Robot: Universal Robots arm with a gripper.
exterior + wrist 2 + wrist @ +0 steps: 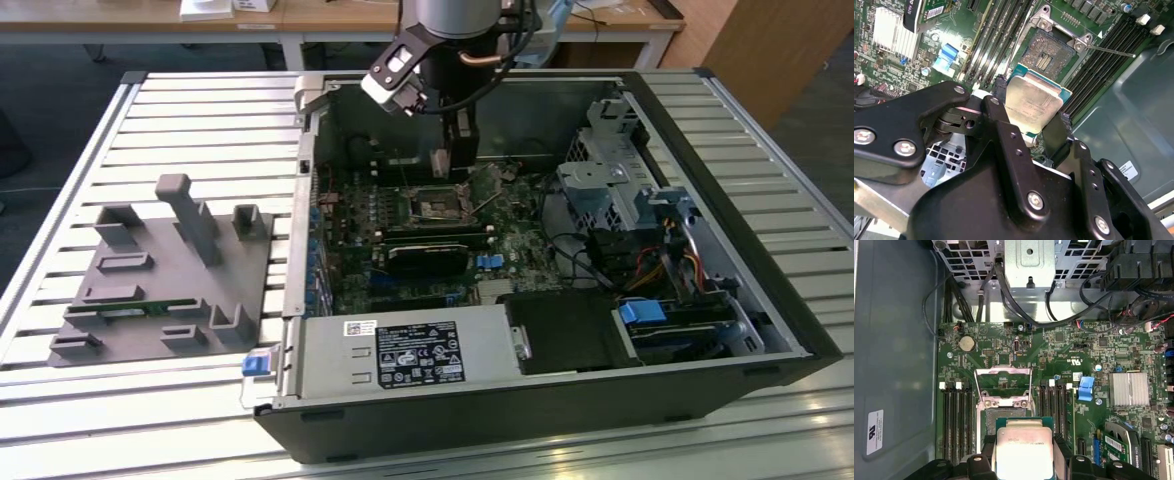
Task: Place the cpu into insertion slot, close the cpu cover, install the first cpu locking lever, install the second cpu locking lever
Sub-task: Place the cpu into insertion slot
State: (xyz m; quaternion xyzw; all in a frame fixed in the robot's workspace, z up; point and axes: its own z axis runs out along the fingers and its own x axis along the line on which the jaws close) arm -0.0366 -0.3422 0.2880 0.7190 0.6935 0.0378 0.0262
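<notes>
My gripper [458, 163] hangs inside the open computer case, just above and behind the insertion slot [438, 204] as the exterior view shows it. It is shut on the cpu [1031, 102], a flat square chip with a dull metal face, clamped by its edges between the two black fingers [999, 102]. In both wrist views the cpu [1024, 452] hovers tilted over the near edge of the slot [1004, 413], whose dark square centre [1046, 50] lies bare. The cpu cover [1004, 371], a thin silver frame, stands flipped open past the slot.
A thin lever rod [1111, 50] sticks out beside the socket. Long black memory slots [956, 420] flank it. A black card [427, 250], a drive cage [614, 180] and a power supply [400, 352] crowd the case. A grey fixture block [160, 270] sits on the slatted table [80, 150].
</notes>
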